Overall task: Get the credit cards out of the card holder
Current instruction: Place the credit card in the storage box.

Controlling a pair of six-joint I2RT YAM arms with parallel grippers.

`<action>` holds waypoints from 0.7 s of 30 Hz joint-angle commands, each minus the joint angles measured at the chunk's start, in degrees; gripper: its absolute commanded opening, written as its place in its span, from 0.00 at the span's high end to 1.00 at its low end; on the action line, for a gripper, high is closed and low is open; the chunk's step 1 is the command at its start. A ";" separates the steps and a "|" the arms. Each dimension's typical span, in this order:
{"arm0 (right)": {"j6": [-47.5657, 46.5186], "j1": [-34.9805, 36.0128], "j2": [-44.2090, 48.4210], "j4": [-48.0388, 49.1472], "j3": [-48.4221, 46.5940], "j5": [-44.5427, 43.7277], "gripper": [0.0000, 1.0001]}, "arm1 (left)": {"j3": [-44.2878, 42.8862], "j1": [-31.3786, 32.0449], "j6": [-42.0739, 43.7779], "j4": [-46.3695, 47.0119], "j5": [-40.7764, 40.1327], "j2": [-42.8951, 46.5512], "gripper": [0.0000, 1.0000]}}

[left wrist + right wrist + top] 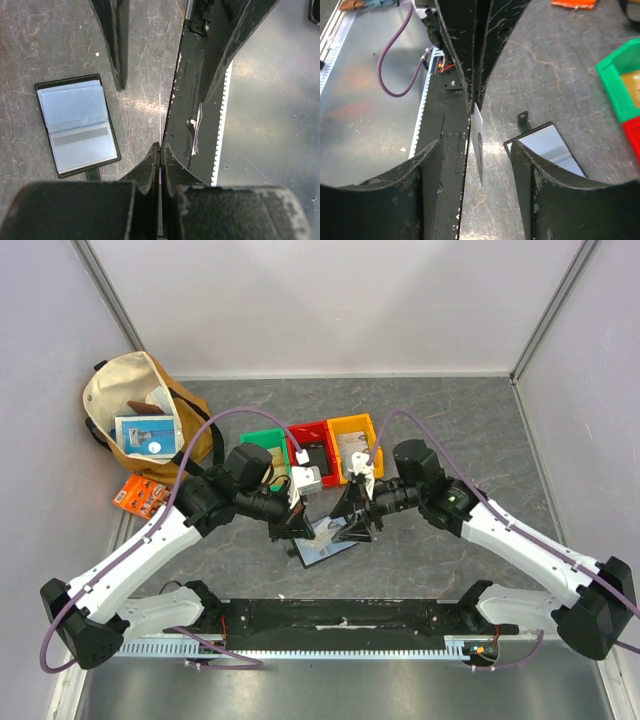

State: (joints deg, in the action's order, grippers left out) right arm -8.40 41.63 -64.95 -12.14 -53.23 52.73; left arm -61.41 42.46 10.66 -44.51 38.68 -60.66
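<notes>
Pale walls (330, 300) boxing in a mottled grey desk (480, 430).
Plain panels on three sides, slim metal posts (549, 310) rising at the far corners; soft glare on the desk, a silver metal sheet (330, 695) runs along the near edge.

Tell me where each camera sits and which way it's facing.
Top: above, behind the robot, looking down at the table; left arm, right arm show.
Left wrist: looks down past the shut left end effector at the holder.
Right wrist: looks past the open right end effector at the card.
All three share the holder.
</notes>
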 commanded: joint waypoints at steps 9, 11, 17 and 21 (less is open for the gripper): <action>-0.22 2.67 -4.40 -2.45 -3.81 -4.37 1.00 | 2.07 -0.18 2.36 4.33 -4.82 3.52 0.90; 1.36 2.41 -5.10 -2.54 -3.98 -7.19 1.00 | 4.27 -0.53 0.17 8.89 -9.82 5.81 0.76; 6.99 -2.59 -8.17 -2.36 -4.68 -16.23 1.00 | 12.18 -6.85 -10.02 24.71 -24.51 16.00 0.30; 12.17 -7.86 -11.33 -2.54 -7.23 -24.15 1.00 | 15.52 -14.66 -17.59 29.83 -36.62 20.92 0.19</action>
State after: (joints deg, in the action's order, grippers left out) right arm -2.74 37.91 -74.02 -15.44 -56.07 38.46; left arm -48.07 33.91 2.55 -25.69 16.69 -43.83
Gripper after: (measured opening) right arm 0.010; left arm 0.777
